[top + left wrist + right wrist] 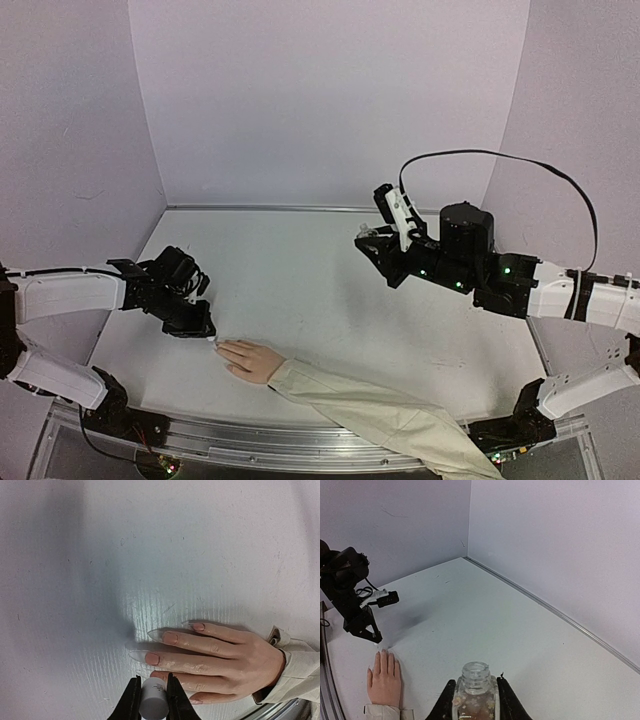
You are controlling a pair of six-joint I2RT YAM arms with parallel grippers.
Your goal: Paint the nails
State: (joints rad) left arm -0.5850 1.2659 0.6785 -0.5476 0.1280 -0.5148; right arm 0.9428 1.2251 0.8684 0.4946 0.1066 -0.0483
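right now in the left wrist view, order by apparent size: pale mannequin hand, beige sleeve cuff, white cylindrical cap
1. pale mannequin hand
2. beige sleeve cuff, partly cropped
3. white cylindrical cap, despite being nearest

your left gripper (203, 332), cap (153, 700) between its jaws, sits just left of the nails (170, 638), near side; right gripper (368, 240), holding the bottle (475, 694), far right.

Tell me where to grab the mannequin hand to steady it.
Best take the sleeved wrist, from above, pinching across its width: the mannequin hand lies flat, palm down, and that leaves the nails uncovered.
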